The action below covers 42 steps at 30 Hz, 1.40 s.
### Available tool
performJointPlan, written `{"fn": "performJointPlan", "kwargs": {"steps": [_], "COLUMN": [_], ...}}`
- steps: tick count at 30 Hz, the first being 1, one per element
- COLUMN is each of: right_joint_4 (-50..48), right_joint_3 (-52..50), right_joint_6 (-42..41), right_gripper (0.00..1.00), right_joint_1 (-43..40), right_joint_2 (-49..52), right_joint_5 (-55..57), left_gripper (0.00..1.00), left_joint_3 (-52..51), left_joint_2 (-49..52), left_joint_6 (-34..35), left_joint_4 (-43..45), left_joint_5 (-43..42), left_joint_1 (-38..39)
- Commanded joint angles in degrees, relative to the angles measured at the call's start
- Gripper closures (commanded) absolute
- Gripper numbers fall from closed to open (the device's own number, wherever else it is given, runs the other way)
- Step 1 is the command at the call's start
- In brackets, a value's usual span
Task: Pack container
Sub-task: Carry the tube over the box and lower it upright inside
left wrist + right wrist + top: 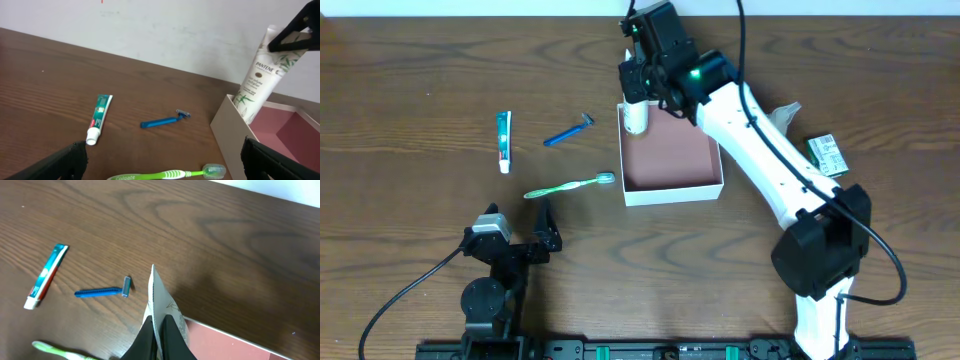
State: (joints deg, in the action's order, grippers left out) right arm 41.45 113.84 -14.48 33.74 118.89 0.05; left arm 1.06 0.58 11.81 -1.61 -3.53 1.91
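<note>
The container (675,189) is a square shallow white box with a pinkish floor at the table's middle; it also shows in the left wrist view (227,132) and the right wrist view (240,345). My right gripper (642,92) is shut on the flat end of a white Pantene tube (257,80), which stands cap down in the box's far left corner; the tube's end also shows in the right wrist view (160,305). My left gripper (525,240) is open and empty, raised near the front, facing a green toothbrush (570,186).
A toothpaste tube (504,141) and a blue razor (568,131) lie left of the box. A small green-and-white soap box (827,155) lies to the right, and a crumpled beige item (782,113) behind the right arm.
</note>
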Motion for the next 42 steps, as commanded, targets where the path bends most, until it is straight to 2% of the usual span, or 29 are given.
{"fn": "performJointPlan", "kwargs": {"steps": [1,7,19,30,33,38,39,42], "right_joint_4": [-1.97,-4.46,-5.49,-6.34,-6.34,-6.36,-6.45,-6.10], "right_joint_3": [1.42,1.42,1.42,1.42,1.42,1.42,1.44,1.51], "right_joint_6": [-0.70,-0.70,-0.72,-0.70,-0.68,-0.46,-0.11,-0.07], "right_gripper": [0.99,0.99,0.99,0.98,0.68,0.41,0.37,0.35], "right_joint_1": [1.73,3.08,3.02,3.04,2.93,2.95,2.99,2.97], "right_joint_2": [-0.63,-0.61,3.85,4.04,4.04,4.04,4.02,3.56], "right_joint_5": [3.98,7.04,7.04,7.50,7.50,7.48,7.45,7.41], "left_gripper": [0.02,0.02,0.02,0.02,0.02,0.02,0.02,0.02], "left_joint_3": [-0.83,-0.83,-0.83,-0.83,-0.83,-0.83,-0.83,-0.83], "left_joint_2": [-0.35,-0.35,-0.35,-0.35,-0.35,-0.35,-0.35,-0.35], "left_joint_6": [-0.11,-0.11,-0.09,-0.09,-0.11,-0.09,-0.11,-0.09], "left_joint_4": [-2.21,-2.21,-2.21,-2.21,-2.21,-2.21,-2.21,-2.21], "left_joint_5": [-0.55,-0.55,-0.55,-0.55,-0.55,-0.55,-0.55,-0.55], "left_joint_1": [-0.28,-0.28,-0.28,-0.28,-0.28,-0.28,-0.28,-0.28]}}
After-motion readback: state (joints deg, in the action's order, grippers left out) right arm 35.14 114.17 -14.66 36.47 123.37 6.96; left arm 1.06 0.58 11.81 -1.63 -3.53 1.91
